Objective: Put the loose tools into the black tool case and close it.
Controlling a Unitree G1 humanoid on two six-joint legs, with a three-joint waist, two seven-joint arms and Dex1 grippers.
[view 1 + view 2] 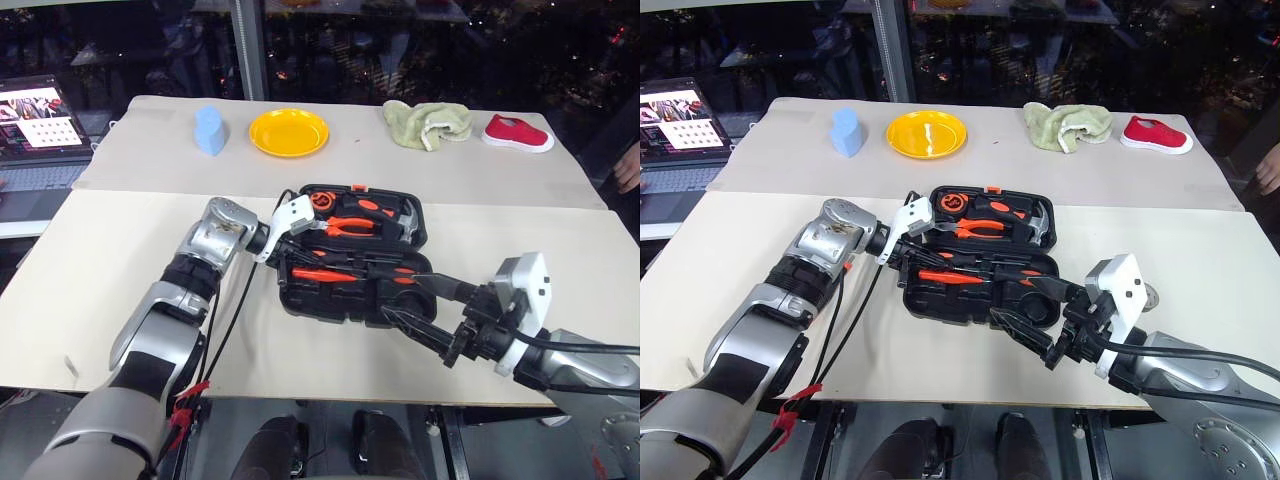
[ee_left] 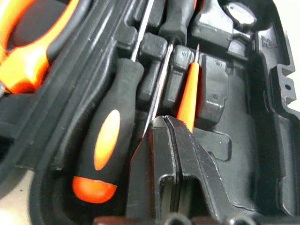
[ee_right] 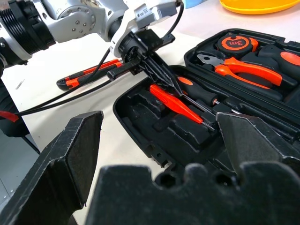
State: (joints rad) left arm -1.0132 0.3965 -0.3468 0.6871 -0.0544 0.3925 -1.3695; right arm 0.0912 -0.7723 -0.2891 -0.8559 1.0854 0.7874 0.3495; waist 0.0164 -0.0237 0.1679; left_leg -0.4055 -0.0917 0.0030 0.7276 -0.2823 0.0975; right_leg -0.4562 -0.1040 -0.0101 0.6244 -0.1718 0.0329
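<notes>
The left pincer (image 3: 157, 75) is down inside the near half of the black tool case (image 1: 352, 262), its two black fingers (image 2: 176, 154) clenched tight together with their tips against the slim orange tester screwdriver (image 3: 177, 105), which lies in a recess just ahead of them. Whether the fingers actually pinch that screwdriver or merely press on it I cannot tell. Right beside the tips sits a black-and-orange-handled screwdriver (image 2: 105, 140), its rubbery handle bedded in a moulded slot and its thin steel shaft running away from the fingers.

Judging by this, the step in hand is seating the tester in its recess. Next the fingers would need to part and lift clear without dragging the tool out, then go for the orange-and-black utility knife (image 3: 86, 75), which lies on the desk (image 1: 120, 260) behind the left pincer, outside the case.

The right pincer (image 1: 425, 315) hangs released, jaws spread wide, just off the case's near corner and grasping nothing.

The case is hard, matt moulded plastic with rounded corners and tool-shaped hollows. Its far half holds glossy orange-handled pliers (image 1: 352, 226) and a round orange tape measure (image 3: 234, 43). The lid stands open, so closing is not yet done.
</notes>
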